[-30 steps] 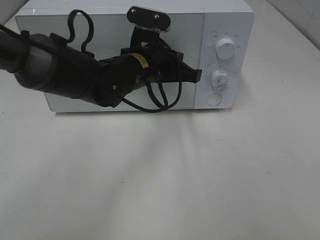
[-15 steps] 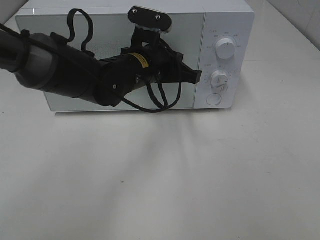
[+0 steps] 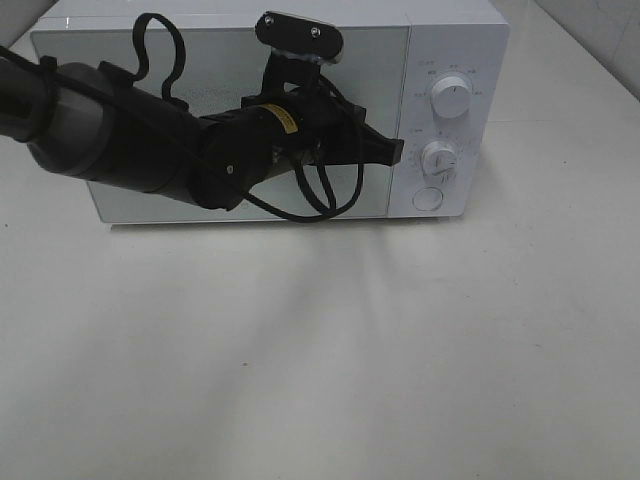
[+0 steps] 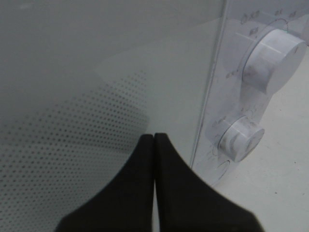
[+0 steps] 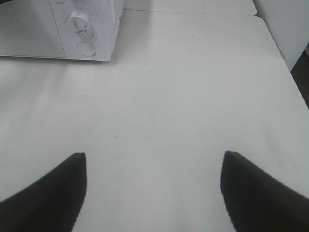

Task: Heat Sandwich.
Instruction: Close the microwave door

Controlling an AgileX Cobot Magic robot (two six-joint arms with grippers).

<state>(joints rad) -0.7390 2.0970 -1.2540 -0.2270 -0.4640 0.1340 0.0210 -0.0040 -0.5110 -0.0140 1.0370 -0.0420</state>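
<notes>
A white microwave (image 3: 455, 40) stands at the back of the table with its door (image 3: 220, 70) closed. My left gripper (image 3: 392, 152) is shut and empty, its tips at the door's right edge beside the control panel. In the left wrist view the shut gripper (image 4: 154, 137) sits just before the door glass (image 4: 96, 72), next to the two knobs (image 4: 273, 60). My right gripper (image 5: 153, 162) is open and empty above bare table; it does not show in the high view. The sandwich is out of view.
The microwave's panel carries an upper knob (image 3: 452, 98), a lower knob (image 3: 438, 158) and a round button (image 3: 427, 198). The white table (image 3: 330, 350) stretches in front of the microwave. The microwave's corner also shows in the right wrist view (image 5: 82, 29).
The left arm has shifted very slightly; its gripper stays shut at the door's right edge. Nothing else has moved.
</notes>
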